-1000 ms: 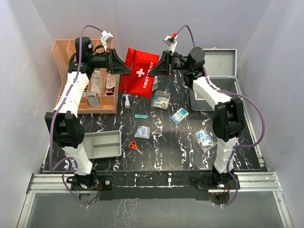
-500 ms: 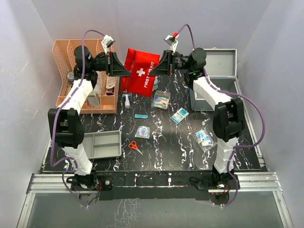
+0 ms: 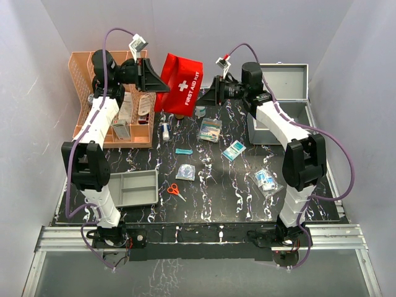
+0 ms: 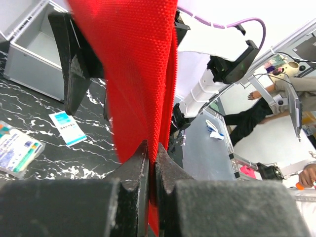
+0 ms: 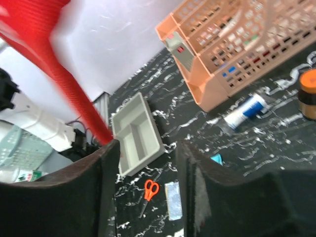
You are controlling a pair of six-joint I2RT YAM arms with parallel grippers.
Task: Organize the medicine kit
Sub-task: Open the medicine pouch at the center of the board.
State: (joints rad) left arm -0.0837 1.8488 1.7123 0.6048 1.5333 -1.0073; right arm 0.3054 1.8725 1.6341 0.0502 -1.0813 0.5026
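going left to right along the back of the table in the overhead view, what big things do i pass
peach basket → red first aid pouch, held up off the table → grey metal medicine kit with its lid open

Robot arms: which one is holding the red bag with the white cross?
The left arm, the one by the orange basket. Its jaws are pinched shut on the red bag's edge; the right arm's jaws stand open, gripping nothing.
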